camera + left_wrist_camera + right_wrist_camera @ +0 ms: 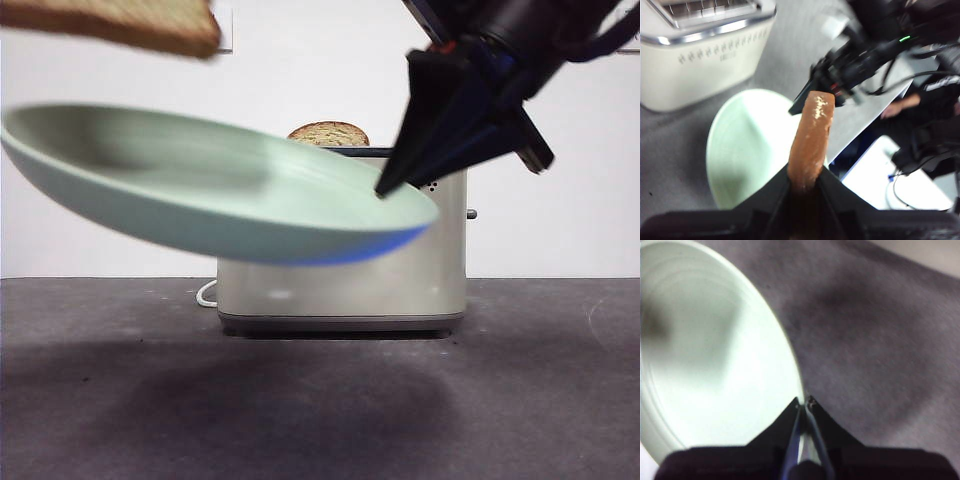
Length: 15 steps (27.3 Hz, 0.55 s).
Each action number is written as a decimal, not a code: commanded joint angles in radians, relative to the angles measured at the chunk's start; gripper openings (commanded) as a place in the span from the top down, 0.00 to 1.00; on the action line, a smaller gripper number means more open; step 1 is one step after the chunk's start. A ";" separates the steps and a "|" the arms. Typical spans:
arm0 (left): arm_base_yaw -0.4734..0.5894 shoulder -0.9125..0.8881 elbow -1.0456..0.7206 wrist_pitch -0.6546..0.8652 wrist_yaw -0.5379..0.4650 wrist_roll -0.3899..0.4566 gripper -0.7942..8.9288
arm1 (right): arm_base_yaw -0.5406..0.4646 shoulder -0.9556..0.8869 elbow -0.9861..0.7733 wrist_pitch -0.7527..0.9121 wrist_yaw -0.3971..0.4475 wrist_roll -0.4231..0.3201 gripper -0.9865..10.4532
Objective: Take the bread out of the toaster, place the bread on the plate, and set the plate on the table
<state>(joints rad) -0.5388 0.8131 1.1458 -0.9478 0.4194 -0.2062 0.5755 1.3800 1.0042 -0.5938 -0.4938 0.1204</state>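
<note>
Bread (812,142): brown crust, edge-on between left gripper (805,182) fingers, clamped; held tilted, high above the mint-green plate (190,215). Right gripper (804,405) fingers pinched on the plate rim; arm enters from upper right, plate tilted, airborne over the desk (540,390), before the cream toaster (400,290). A darker slice (328,133) sits in its slot.

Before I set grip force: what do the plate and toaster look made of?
Plate: smooth mint-green, soft sheen, thick rim; probably glazed ceramic or melamine, cannot tell which. Toaster: cream body with glossy reflections, likely painted metal or plastic; its top rim is mirror-bright, like chrome. Right gripper pinches the plate's rim.
</note>
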 commanded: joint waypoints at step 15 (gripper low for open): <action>-0.023 0.451 -0.008 0.116 0.130 0.050 0.93 | 0.048 -0.002 -0.001 0.040 0.055 0.047 0.92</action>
<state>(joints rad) -0.5564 1.2633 1.1454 -0.8326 0.5415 -0.1753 0.6216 1.3785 1.0042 -0.5678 -0.4286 0.1535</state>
